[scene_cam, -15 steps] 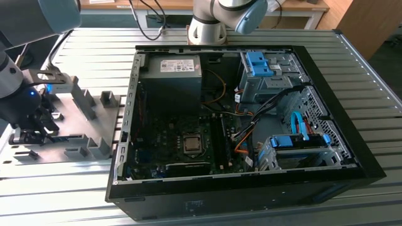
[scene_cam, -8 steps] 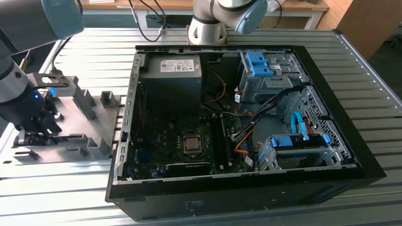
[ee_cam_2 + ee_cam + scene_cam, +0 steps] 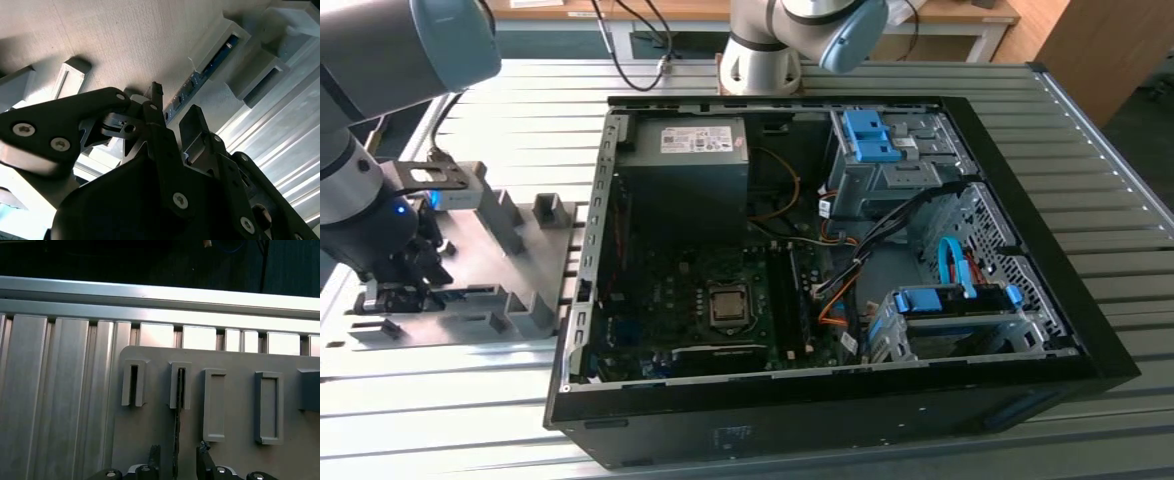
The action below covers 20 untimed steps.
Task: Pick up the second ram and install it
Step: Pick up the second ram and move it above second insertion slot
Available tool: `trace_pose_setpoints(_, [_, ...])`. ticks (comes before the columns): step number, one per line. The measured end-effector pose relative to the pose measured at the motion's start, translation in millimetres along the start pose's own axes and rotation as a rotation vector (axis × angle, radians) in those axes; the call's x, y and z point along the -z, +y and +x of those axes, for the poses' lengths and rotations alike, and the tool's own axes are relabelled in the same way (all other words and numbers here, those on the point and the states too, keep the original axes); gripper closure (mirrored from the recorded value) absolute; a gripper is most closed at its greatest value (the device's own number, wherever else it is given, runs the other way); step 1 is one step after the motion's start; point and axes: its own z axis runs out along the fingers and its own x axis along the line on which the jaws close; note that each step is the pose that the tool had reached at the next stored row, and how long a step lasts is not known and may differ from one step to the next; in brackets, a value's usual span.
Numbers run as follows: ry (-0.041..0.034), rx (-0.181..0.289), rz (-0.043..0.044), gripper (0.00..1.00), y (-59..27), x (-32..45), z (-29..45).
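Observation:
The second ram (image 3: 177, 425) is a thin dark strip standing on edge, one end held in a slotted block of the grey fixture plate (image 3: 235, 460). In the second wrist view its blue board (image 3: 212, 62) runs from that block toward my gripper. My gripper (image 3: 178, 452) is open and straddles the strip, one fingertip (image 3: 155, 454) on each side with a small gap. The second wrist view shows the gripper (image 3: 175, 107) the same way. In the exterior view the gripper (image 3: 400, 290) is low over the fixture plate (image 3: 467, 320), at the exterior view's left of the computer case.
The open computer case (image 3: 827, 400) lies on the slatted metal table (image 3: 1107, 160), with its motherboard (image 3: 680, 280), power supply (image 3: 683, 150) and blue drive bays (image 3: 947, 300) exposed. Several upright grey blocks (image 3: 500, 215) stand on the fixture plate. A neighbouring slotted block (image 3: 133, 385) sits beside the strip's.

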Motion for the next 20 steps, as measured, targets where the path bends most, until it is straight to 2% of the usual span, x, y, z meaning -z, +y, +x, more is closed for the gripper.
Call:
trace_pose_setpoints(9, [-0.0001, 0.000, 0.0000, 0.60, 0.1, -0.1, 0.0])
trace_pose_setpoints(11, [-0.0002, 0.000, 0.0000, 0.73, 0.1, -0.1, 0.0])
trace_pose_setpoints(12, [-0.0001, 0.000, 0.0000, 0.73, 0.1, -0.1, 0.0])
trace_pose_setpoints(14, [-0.0002, 0.000, 0.0000, 0.84, 0.1, -0.1, 0.0])
trace_pose_setpoints(20, [-0.0004, 0.000, 0.0000, 0.86, 0.1, -0.1, 0.0])
